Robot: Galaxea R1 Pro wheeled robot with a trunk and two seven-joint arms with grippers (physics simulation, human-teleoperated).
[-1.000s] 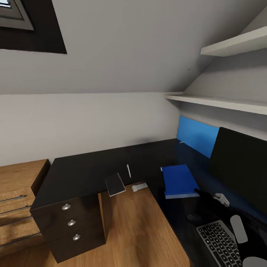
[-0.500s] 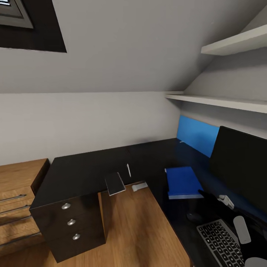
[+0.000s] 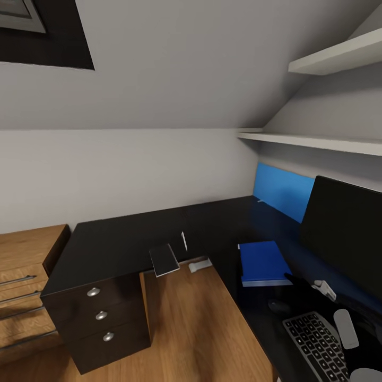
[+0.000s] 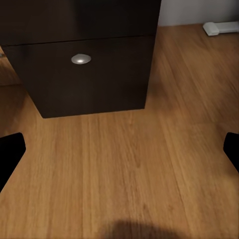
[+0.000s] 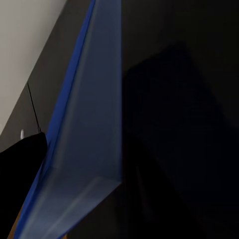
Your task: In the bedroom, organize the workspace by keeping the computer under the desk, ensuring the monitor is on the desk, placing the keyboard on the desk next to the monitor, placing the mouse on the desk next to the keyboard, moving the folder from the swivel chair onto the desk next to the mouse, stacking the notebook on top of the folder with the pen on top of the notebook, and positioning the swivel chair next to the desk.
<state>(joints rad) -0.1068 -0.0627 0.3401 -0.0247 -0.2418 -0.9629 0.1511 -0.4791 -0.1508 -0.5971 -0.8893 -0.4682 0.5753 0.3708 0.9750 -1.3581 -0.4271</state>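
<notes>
**Head view: one of each on the L-shaped counter**

Head view counts one counter (image 3: 122, 244), black-topped, with a blue back panel (image 3: 281, 192) along its right arm. On that arm lie one blue folder (image 3: 262, 262), one keyboard (image 3: 317, 346) nearer the camera, and one monitor (image 3: 347, 233) standing at the back. On the left arm, one grey notebook (image 3: 164, 260) overhangs the inner edge, and one pen (image 3: 183, 241) lies just behind it, well apart from the folder. The drawer unit (image 3: 98, 318) carries three round knobs. Two wall shelves (image 3: 313, 142) hang above the right arm. One wooden dresser (image 3: 24, 286) stands just left of the counter. Bare wooden floor (image 3: 196, 329) fills the inner corner, with a small white object (image 3: 199, 265) at the counter's foot.

The right gripper (image 3: 324, 289) sits at the folder's near right corner; the right wrist view has the folder (image 5: 82, 149) edge-on and close, but I cannot tell how its jaws stand. In the left wrist view the left gripper (image 4: 119, 149) has its jaws wide apart over the floor, facing the drawer unit (image 4: 84, 74).
</notes>
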